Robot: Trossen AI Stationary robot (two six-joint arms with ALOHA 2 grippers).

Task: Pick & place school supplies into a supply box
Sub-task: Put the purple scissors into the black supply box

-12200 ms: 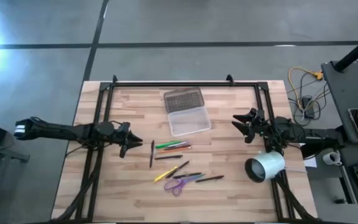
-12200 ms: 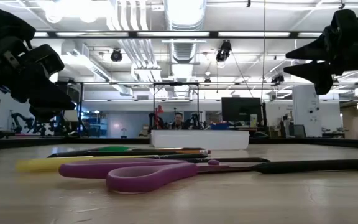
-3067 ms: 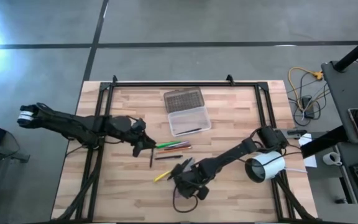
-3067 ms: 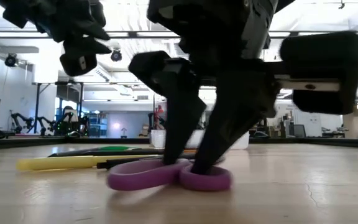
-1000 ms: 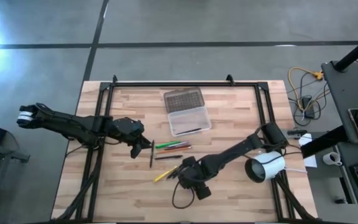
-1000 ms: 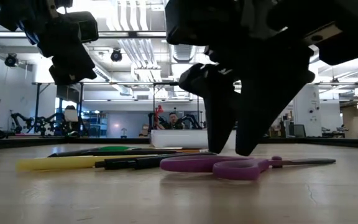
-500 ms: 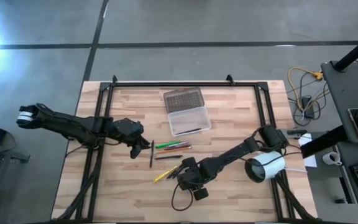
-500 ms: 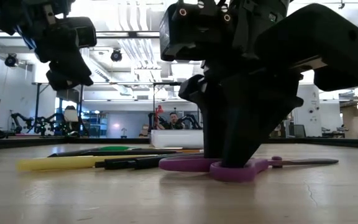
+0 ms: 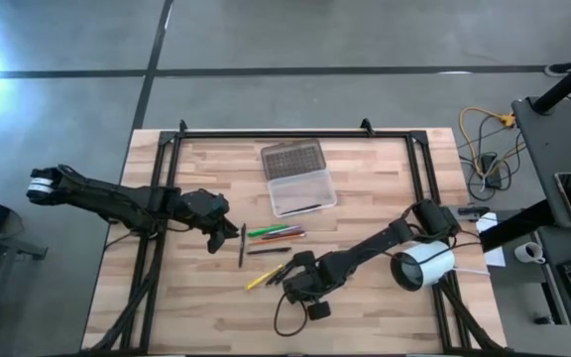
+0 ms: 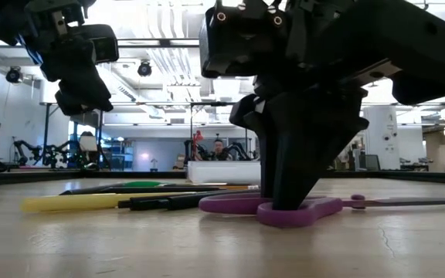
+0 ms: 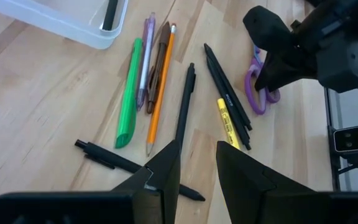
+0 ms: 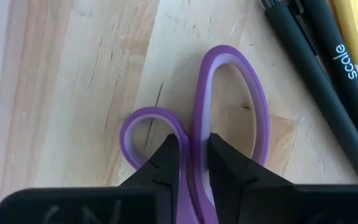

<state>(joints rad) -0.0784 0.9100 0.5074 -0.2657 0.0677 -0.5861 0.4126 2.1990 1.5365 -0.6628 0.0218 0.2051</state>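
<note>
The purple-handled scissors (image 12: 229,93) lie flat on the wooden table near its front, next to a yellow marker (image 11: 229,121) and black pens (image 11: 225,87). My right gripper (image 12: 191,155) stands on their handles, shut on them. Green (image 11: 128,99) and orange (image 11: 160,87) pens lie farther back. The clear supply box (image 9: 300,193) stands at the far middle with a black pen inside, its grey lid (image 9: 292,159) open behind it. My left gripper (image 11: 197,158) hovers open over a black pen (image 11: 135,168), left of the pens, touching nothing. My right gripper pinches the purple strip (image 12: 194,127) where the two handle loops meet. One finger (image 12: 166,158) stands in the small loop and the other (image 12: 225,163) in the large loop. The fingers come from above, pointing down. The scissors (image 10: 300,208) lie flat on the table.
A white cylinder (image 9: 424,266) lies at the table's right edge beside the right arm. A black frame (image 9: 285,132) runs along the far and side edges. Bare wood shows left of the box and along the near edge.
My right gripper has come down onto the scissors' handles and shut on the strip between the loops. The scissors have shifted slightly on the table under it.
</note>
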